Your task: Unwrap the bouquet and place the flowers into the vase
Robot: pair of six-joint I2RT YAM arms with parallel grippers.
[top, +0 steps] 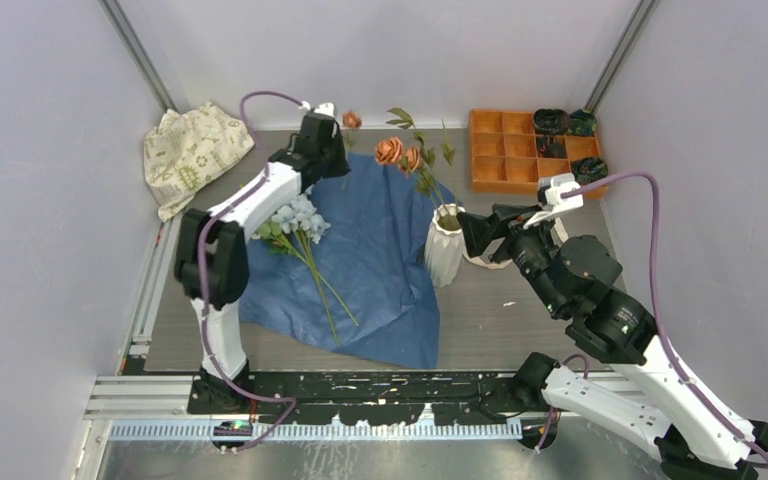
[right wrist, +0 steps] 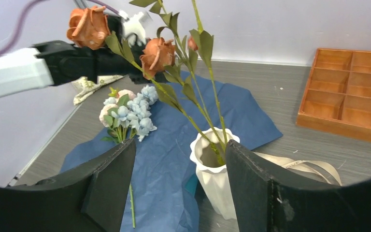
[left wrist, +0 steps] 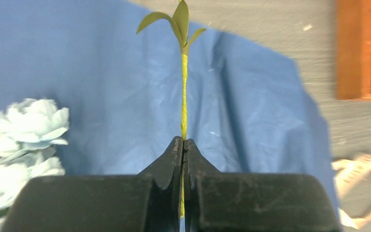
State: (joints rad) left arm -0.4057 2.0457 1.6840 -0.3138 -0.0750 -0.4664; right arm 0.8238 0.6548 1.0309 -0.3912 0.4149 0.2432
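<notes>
At ten o'clock on the grey table (top: 520, 310) lies a crumpled cream cloth with green print (top: 192, 150). Just right of it, at eleven o'clock, the left gripper (left wrist: 183, 145) has its jaws pressed together on a thin green stem (left wrist: 184, 96) tipped with small leaves. Below it a bright blue paper sheet (top: 380, 260) lies unwrapped and spread flat across the table's middle. Pale blue and pink-white flowers (top: 295, 218) lie on its nine o'clock side, stems pointing toward five o'clock. At the sheet's three o'clock edge a white ridged ceramic vase (top: 445, 245) stands upright and holds leafy rust-orange roses (top: 398, 152) that lean toward eleven o'clock. A beige ribbon (right wrist: 309, 166) lies loose just beside its base. The right gripper (right wrist: 179, 145) hovers near the vase at three o'clock, jaws wide apart and gripping nothing. At one o'clock an orange compartment tray (top: 505, 150) carries small dark items (top: 560, 122) in its right-hand compartments.
</notes>
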